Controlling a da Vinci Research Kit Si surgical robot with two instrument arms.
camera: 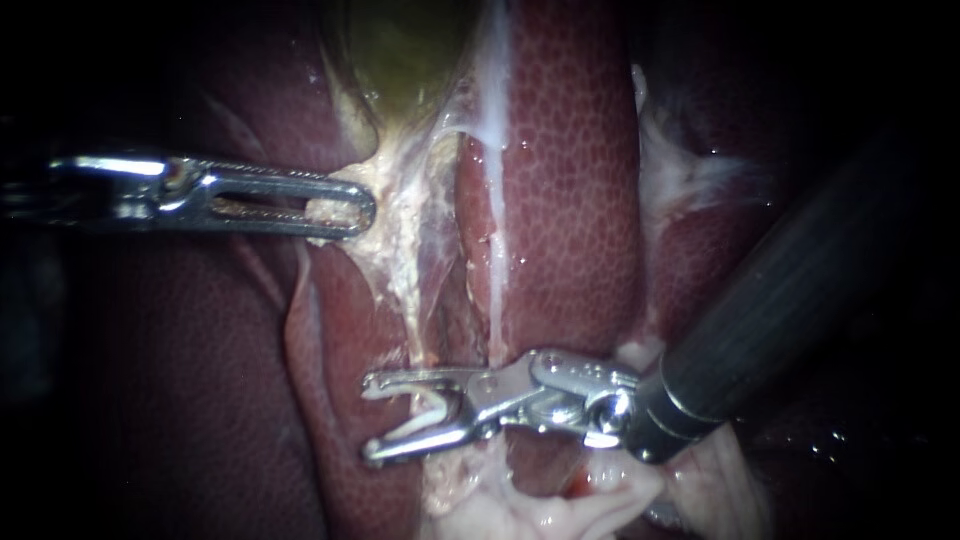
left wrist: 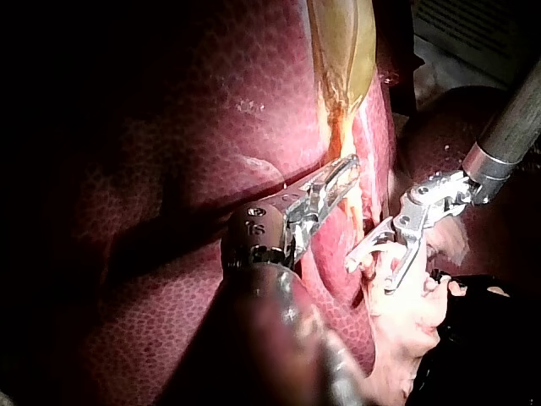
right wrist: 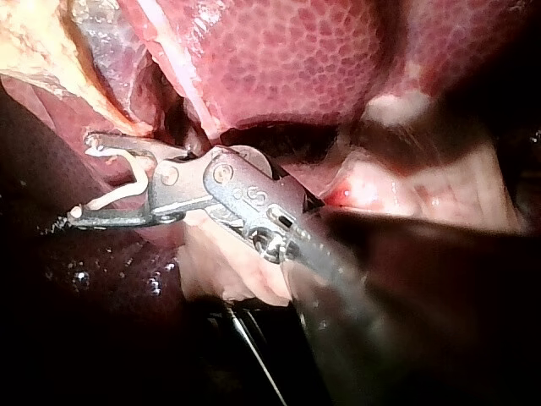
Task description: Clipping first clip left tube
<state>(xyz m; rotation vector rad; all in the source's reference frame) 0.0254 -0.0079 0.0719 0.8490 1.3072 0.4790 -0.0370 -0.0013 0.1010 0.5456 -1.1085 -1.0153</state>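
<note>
Clipping stage: positioning, I judge; the clip [camera: 437,405] is unfired, its legs spread.
Left instrument [camera: 345,208]: jaws closed on pale tissue [camera: 385,200] just below the gallbladder [camera: 400,50], drawing it sideways, away from the liver [camera: 570,180].
Right instrument [camera: 372,418]: jaws stand wide apart with the clip seated against both; the right wrist view shows its white legs lining them.
Left tube [camera: 408,300]: a pale strand running from the held tissue down to the right instrument's upper jaw, with similar pale tissue showing again below the lower jaw. It seems to pass through the gap, though I cannot tell whether it sits fully inside the clip.
White strand [camera: 496,260]: lies just beside the tube on the liver and ends near the jaw hinge, apparently outside the gap.
Next move: make sure both jaw tips show past the tube and only that strand lies between them, then squeeze the clip square across it.
Left hold: should keep the tube taut during closure.
Risk: catching neighbouring tissue, or clipping only part of the tube.
</note>
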